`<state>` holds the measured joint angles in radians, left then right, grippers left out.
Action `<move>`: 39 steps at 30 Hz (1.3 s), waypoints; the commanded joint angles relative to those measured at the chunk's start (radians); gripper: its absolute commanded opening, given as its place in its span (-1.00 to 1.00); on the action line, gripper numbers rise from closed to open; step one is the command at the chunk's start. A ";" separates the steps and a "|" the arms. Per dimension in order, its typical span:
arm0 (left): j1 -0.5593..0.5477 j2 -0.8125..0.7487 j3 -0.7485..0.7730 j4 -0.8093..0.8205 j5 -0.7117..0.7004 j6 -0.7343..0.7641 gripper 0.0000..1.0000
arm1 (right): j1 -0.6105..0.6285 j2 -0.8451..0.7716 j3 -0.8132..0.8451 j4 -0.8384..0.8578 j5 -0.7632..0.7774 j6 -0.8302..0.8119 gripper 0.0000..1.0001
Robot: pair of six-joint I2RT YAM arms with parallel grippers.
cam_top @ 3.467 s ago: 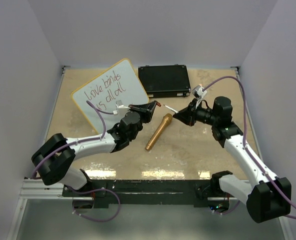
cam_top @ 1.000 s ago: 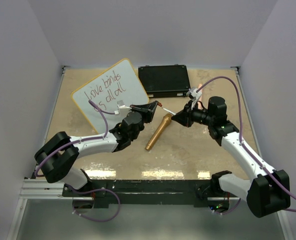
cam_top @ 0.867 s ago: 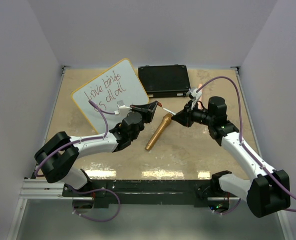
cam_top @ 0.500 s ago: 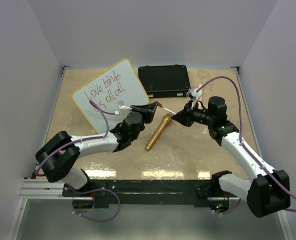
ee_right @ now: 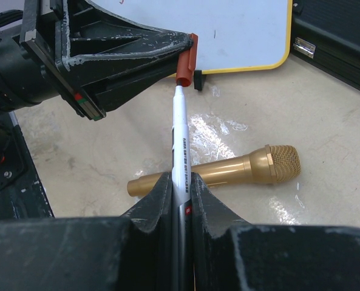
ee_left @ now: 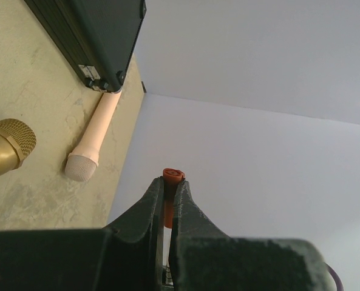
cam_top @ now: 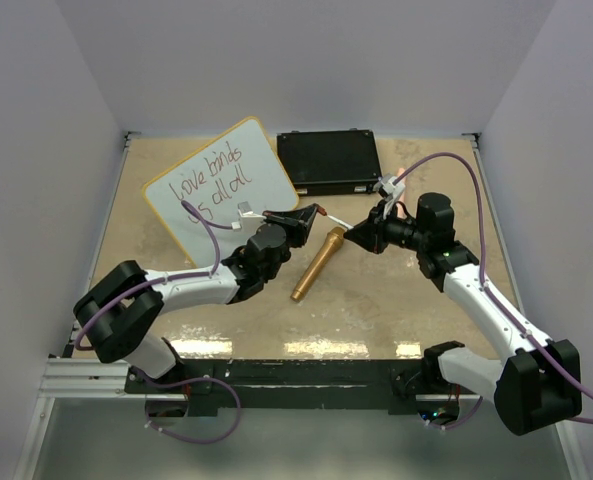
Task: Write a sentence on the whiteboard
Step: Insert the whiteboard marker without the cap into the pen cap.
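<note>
One whiteboard (cam_top: 219, 185) bearing one sentence (cam_top: 211, 178), upper left; left claw (cam_top: 309, 212) clenched on one red cap (ee_right: 186, 59), right claw (cam_top: 353, 235) clenched on one white marker (ee_right: 180, 136); one gold microphone (cam_top: 317, 263), one pink microphone (ee_left: 95, 136), one black case (cam_top: 328, 160).

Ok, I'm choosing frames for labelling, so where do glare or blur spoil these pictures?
Top external: sharp, with bright glare patches on the table at its near edge. Right wrist: glare on the table beside the gold microphone. Left wrist: left fingers soft up close.
</note>
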<state>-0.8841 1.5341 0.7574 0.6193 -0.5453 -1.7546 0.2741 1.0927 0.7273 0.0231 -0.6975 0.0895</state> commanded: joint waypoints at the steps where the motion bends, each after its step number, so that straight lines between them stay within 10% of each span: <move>1: -0.004 0.001 0.008 0.048 -0.004 -0.002 -1.00 | 0.002 -0.004 0.029 0.026 0.010 -0.002 -1.00; 39: -0.101 0.106 0.149 0.036 -0.002 0.040 -1.00 | 0.004 0.027 0.029 0.055 0.085 0.035 -1.00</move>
<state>-0.9432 1.6230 0.8452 0.6174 -0.5587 -1.7428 0.2733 1.1118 0.7277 0.0338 -0.6239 0.1165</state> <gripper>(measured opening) 0.062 0.133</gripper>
